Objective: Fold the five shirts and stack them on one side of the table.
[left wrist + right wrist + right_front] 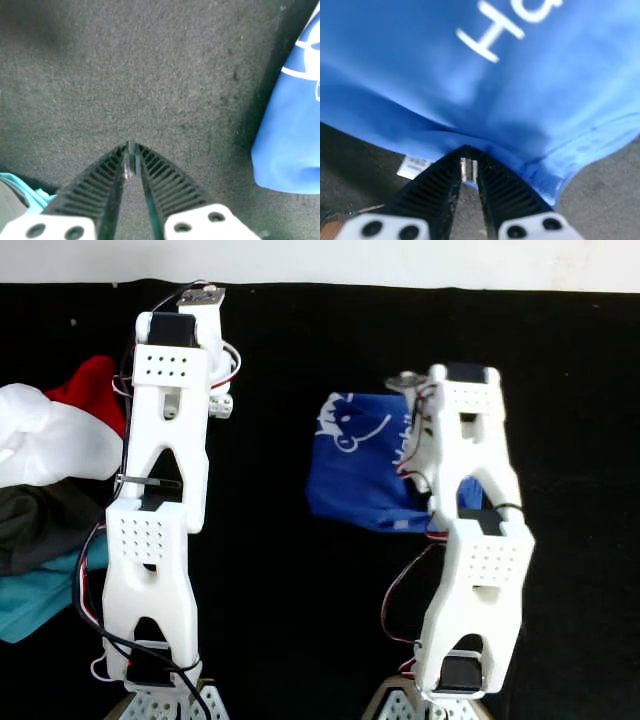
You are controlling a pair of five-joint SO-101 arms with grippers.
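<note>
Blue shirt (485, 85) touches right end effector (468, 166); edge pinched at tips.

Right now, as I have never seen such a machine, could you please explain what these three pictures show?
These are two small white robot arms, the left arm and the right arm, each ending in a pincer. One picture looks down over the black table; the other two come from cameras on the wrists. A blue shirt lies near the middle, and a loose pile of shirts, white, red, dark grey and teal, lies at one edge beside the left arm. The left pincer is shut over bare cloth and holds nothing. The right pincer seems shut on a fold of the blue shirt.
</note>
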